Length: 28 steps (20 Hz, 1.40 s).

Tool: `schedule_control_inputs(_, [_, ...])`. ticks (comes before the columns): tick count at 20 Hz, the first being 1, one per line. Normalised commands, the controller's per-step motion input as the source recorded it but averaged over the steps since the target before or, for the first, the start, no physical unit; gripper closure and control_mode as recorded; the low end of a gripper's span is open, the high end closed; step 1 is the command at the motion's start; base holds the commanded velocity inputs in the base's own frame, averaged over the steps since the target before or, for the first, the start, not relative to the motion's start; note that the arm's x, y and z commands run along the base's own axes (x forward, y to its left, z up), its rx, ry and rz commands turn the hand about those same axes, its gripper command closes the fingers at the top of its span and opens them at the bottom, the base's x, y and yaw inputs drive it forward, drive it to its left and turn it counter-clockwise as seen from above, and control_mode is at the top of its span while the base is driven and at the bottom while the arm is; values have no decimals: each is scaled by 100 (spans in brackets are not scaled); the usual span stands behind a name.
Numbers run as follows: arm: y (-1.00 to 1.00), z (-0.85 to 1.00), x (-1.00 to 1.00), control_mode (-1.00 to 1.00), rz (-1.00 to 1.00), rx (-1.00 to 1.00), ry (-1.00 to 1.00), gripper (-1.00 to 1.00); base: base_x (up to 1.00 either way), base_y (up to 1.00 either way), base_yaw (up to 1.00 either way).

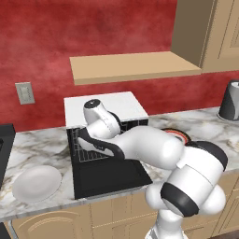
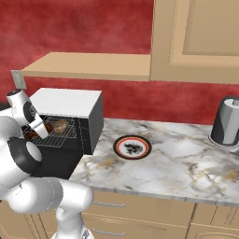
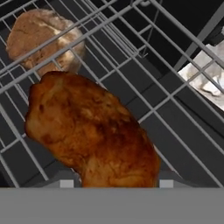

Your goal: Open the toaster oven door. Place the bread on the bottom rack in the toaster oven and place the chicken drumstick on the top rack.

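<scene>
The toaster oven (image 1: 105,106), black with a white top, has its door (image 1: 109,176) folded down flat on the counter. My arm reaches into the open front. In the hand view the brown chicken drumstick (image 3: 92,131) lies over the wires of the top rack (image 3: 175,100), and my gripper (image 3: 116,183) is open around its near end, with a fingertip (image 3: 166,183) on each side. The bread (image 3: 39,37) sits lower, behind the wires. From the right base view, the bread (image 2: 61,125) and the drumstick (image 2: 31,135) show inside the toaster oven (image 2: 70,103) by my gripper (image 2: 40,130).
A plain white plate (image 1: 36,183) lies left of the open door. A patterned plate (image 2: 132,147) sits on the marble counter to the oven's right, with a paper towel holder further right. A wooden shelf (image 1: 133,66) hangs above the oven.
</scene>
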Motion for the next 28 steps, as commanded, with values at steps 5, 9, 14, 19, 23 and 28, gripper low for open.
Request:
schedule_control_inputs(5, [-11,0,-1,-100,-2,0,0,-100,0,0,0])
schedule_control_inputs(9, [-9,4,-1,-100,0,0,0,-100,0,0,0])
schedule_control_inputs(14, [0,24,-5,-100,0,4,0,-100,0,0,0])
schedule_control_inputs(19, [3,28,-19,-100,0,9,0,-100,0,0,0])
schedule_control_inputs(23, [0,10,-44,-100,0,8,0,-100,0,0,0])
schedule_control_inputs(28, [0,7,-53,-100,9,1,0,-100,0,0,0])
